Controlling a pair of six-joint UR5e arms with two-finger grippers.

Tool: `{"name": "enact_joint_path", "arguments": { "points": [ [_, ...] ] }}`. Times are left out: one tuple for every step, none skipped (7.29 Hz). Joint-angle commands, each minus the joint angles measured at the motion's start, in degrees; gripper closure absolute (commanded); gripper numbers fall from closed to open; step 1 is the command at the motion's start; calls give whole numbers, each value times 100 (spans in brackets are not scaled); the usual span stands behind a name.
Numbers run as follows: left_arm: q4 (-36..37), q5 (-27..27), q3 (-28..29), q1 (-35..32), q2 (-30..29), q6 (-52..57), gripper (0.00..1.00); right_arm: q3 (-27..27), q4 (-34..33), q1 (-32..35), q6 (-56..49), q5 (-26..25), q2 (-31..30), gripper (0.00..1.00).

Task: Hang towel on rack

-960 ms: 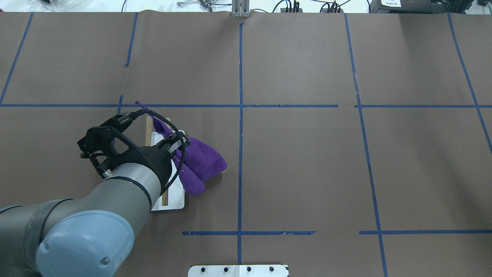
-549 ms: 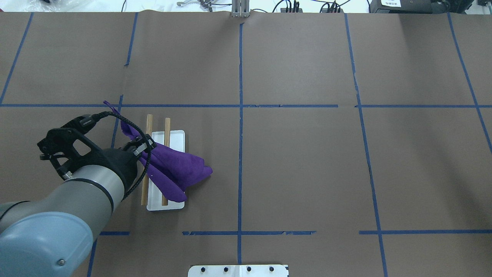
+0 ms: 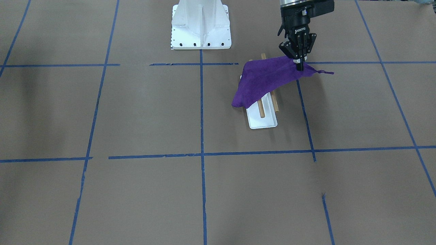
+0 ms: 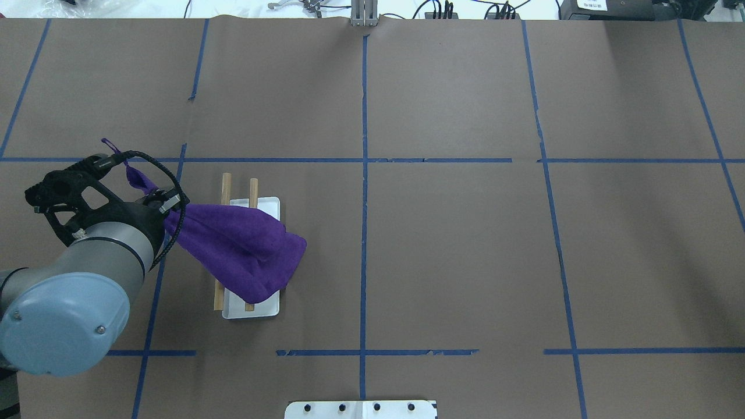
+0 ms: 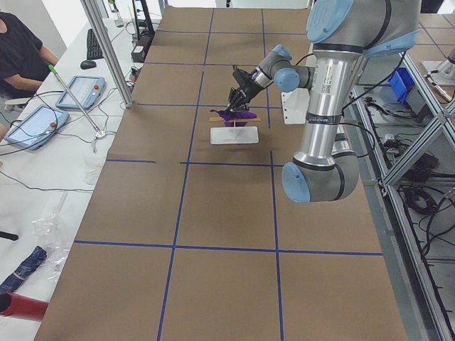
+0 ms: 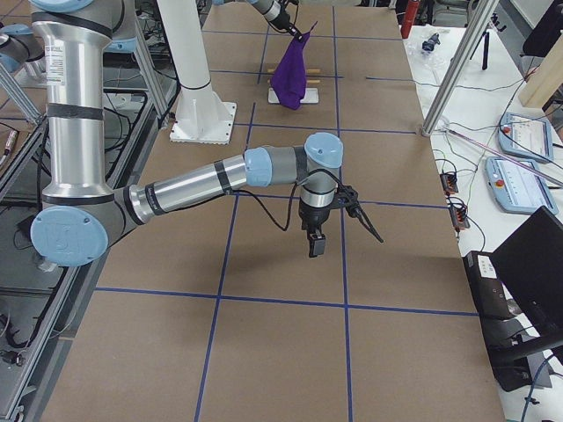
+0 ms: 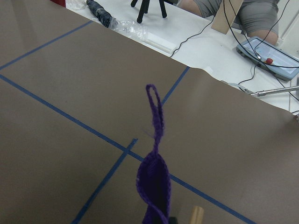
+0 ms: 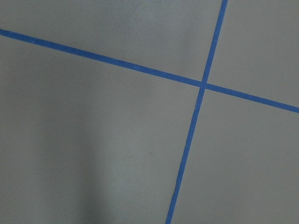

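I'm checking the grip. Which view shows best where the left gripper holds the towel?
Exterior front-facing: the left gripper pinches the towel near its looped corner, cloth draped over the rack. Overhead, the wrist hides the jaws; the side views show it small; the left wrist view shows mostly the loop.

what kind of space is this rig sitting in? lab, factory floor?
Most likely a robotics lab cell for data collection, not a factory line: the table is wrapped in brown paper gridded with blue tape, touchscreen pendants with red stop buttons lie on the side bench, and an operator sits alongside.
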Motion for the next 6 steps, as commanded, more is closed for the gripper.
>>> {"name": "enact_joint_path", "arguments": {
  "points": [
    [-31, 10, 460, -8, 29, 8, 1, -1, 0, 27, -9, -2, 0, 0],
    [-40, 10, 498, -17, 63, 26, 0, -1, 0, 36, -9, 7, 0, 0],
    [-40, 10, 499, -26, 72, 35, 0, -1, 0, 53, -9, 33, 0, 0],
    [-40, 10, 490, -52, 72, 52, 0, 7, 0, 123, -9, 42, 9, 0],
    [-49, -16, 403, -104, 72, 383, 0, 8, 0, 124, -9, 42, 9, 0],
    [-49, -69, 202, -296, 81, 769, 0, 16, 26, 132, 0, 77, 18, 0]
  ]
}}
